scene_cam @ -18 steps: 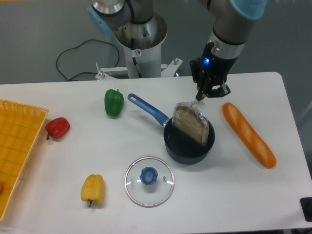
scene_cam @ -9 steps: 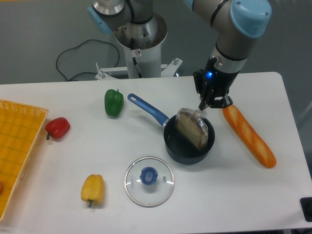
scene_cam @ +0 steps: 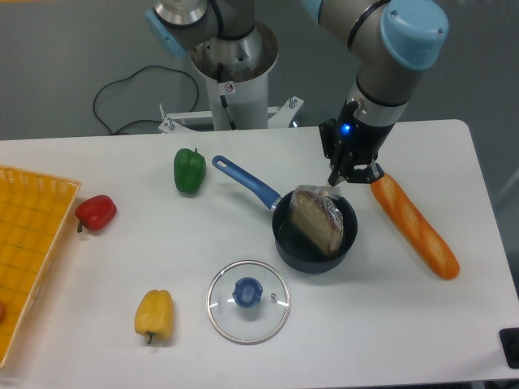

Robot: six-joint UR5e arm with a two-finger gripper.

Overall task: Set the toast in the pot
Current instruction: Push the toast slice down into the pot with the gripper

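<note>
Glass comes first at the near edge: the round lid (scene_cam: 247, 301) with its blue knob lies flat on the white table (scene_cam: 422, 324), a yellow pepper (scene_cam: 154, 314) to its left. Behind the lid sits the pot (scene_cam: 302, 247), dark with a blue handle running up-left. The toast (scene_cam: 316, 219) hangs tilted over it, lower edge not yet resting in the bowl, upper corner above the rim. An orange-brown baguette (scene_cam: 413, 224) lies to the right of the pot, and further left are a red pepper (scene_cam: 96, 212), a green pepper (scene_cam: 189, 169) and a yellow basket (scene_cam: 28, 251).

The toast looks light and fairly stiff, but its crinkly clear wrap is slick and loose; the bunched plastic at the top corner seems the natural place to pinch, since the slice itself is about pot-width.

Furthest back, the gripper (scene_cam: 334, 181) points straight down from the arm's wrist over the pot's far rim, fingers drawn narrow on that tuft of wrap. They have not let go.
</note>
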